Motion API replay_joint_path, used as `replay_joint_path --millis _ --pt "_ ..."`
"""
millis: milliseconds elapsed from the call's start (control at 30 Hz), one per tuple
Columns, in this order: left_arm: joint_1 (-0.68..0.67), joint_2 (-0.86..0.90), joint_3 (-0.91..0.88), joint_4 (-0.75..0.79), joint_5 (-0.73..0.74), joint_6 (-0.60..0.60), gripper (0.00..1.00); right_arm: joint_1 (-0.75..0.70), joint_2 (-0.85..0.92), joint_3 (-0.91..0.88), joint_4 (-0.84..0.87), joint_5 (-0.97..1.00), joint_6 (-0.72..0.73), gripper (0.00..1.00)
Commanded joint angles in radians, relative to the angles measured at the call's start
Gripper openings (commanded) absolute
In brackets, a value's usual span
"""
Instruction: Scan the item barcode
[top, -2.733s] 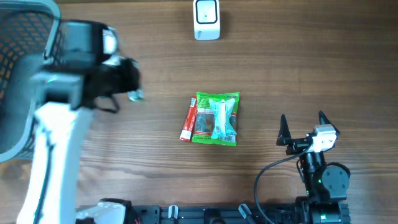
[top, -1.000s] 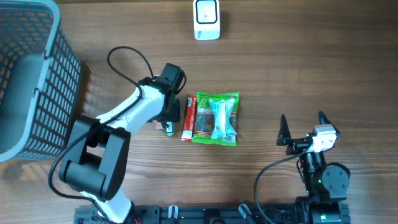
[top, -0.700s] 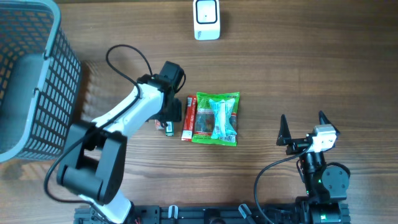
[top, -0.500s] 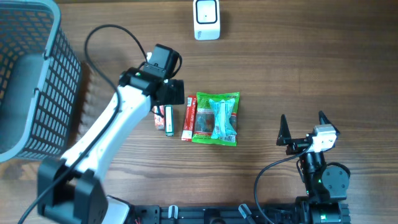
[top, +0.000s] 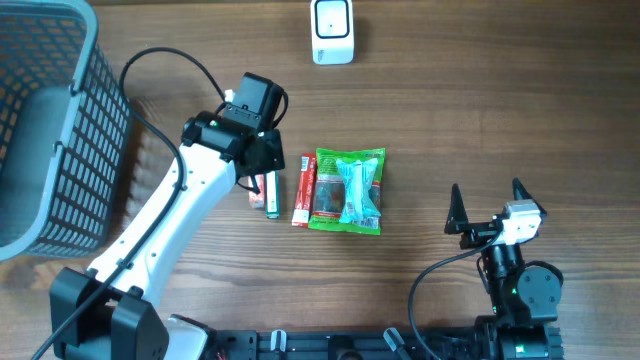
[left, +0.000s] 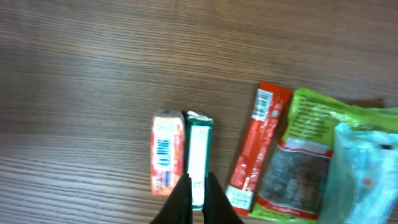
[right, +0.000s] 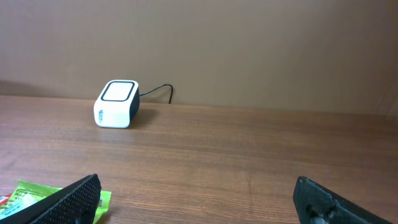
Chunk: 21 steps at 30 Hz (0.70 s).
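Your L gripper (left: 198, 200) is clenched, empty, over the green-white stick pack (left: 199, 146); R gripper (top: 487, 192) spread wide.

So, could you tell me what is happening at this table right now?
The left gripper, closed and empty, hovers over a slim green-and-white pack lying beside a small orange box, a red stick pack and a green snack bag. The right gripper waits open, away from them. The white barcode scanner sits apart, further back; nothing is being scanned yet.
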Motion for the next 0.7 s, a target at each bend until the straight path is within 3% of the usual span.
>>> replay_joint_path --millis 0,367,533,667 --pt "-0.002 0.002 0.0 0.034 0.031 -0.072 0.04 -0.003 -0.005 -0.001 0.002 0.009 0.008 1.0" --pt "0.057 0.002 0.001 0.174 0.041 -0.073 0.04 -0.003 -0.005 -0.001 0.003 0.009 0.008 1.0" --pt "0.171 0.002 0.0 0.158 0.204 -0.071 0.06 -0.003 -0.005 -0.001 0.003 0.006 0.009 0.99" --pt "0.206 0.002 0.001 0.125 0.293 -0.027 0.04 -0.003 -0.005 -0.001 0.016 -0.107 0.013 1.0"
